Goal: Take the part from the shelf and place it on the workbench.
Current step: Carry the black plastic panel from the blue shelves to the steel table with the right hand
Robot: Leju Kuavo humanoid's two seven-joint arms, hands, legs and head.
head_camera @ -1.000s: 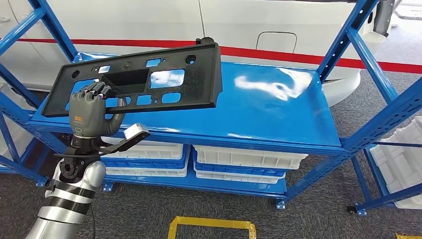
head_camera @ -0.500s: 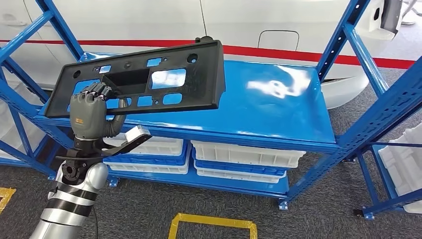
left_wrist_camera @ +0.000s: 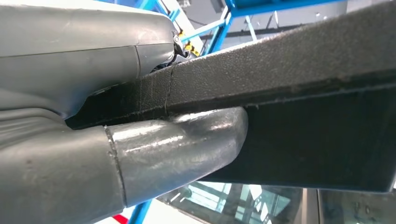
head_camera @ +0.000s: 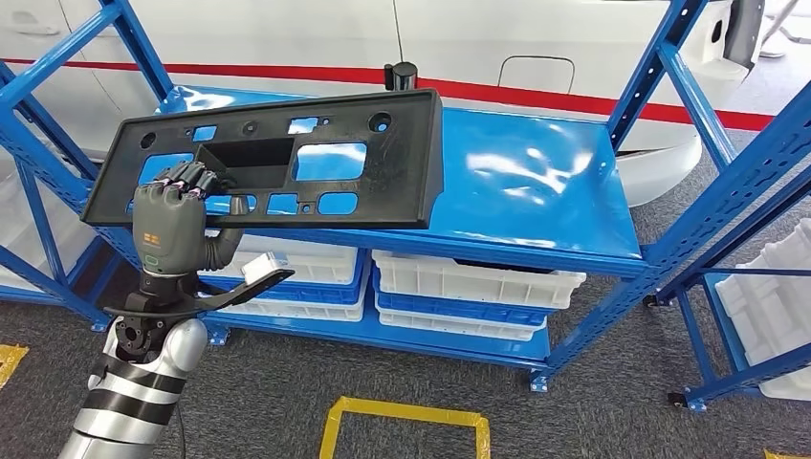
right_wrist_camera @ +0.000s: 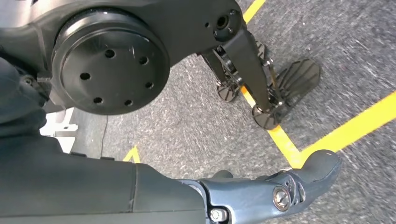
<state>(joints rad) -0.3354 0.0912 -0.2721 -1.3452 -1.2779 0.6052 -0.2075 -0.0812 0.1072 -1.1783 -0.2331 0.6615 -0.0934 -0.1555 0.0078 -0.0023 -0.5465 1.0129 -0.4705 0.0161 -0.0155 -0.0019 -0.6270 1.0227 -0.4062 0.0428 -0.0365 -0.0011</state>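
Observation:
The part is a long black plastic plate point(head_camera: 383, 182) with several cut-outs, held nearly level above the front left of the blue top shelf point(head_camera: 545, 191). My left hand point(head_camera: 172, 229) grips its near left edge, fingers over the top and thumb beneath. In the left wrist view the thumb point(left_wrist_camera: 187, 149) presses under the part's textured black rim point(left_wrist_camera: 303, 93). My right hand point(right_wrist_camera: 261, 191) hangs over grey carpet, thumb stretched out, holding nothing.
White bins point(head_camera: 469, 287) fill the lower shelf. Blue uprights point(head_camera: 669, 86) frame the rack on both sides. A white car body with a red stripe point(head_camera: 536, 38) stands behind. More white bins point(head_camera: 765, 316) sit at the right. Yellow tape point(head_camera: 402, 416) marks the floor.
The whole picture has shifted, so the camera moved. The part stays in my left hand, now a little lower at its right end and more level over the shelf's front edge.

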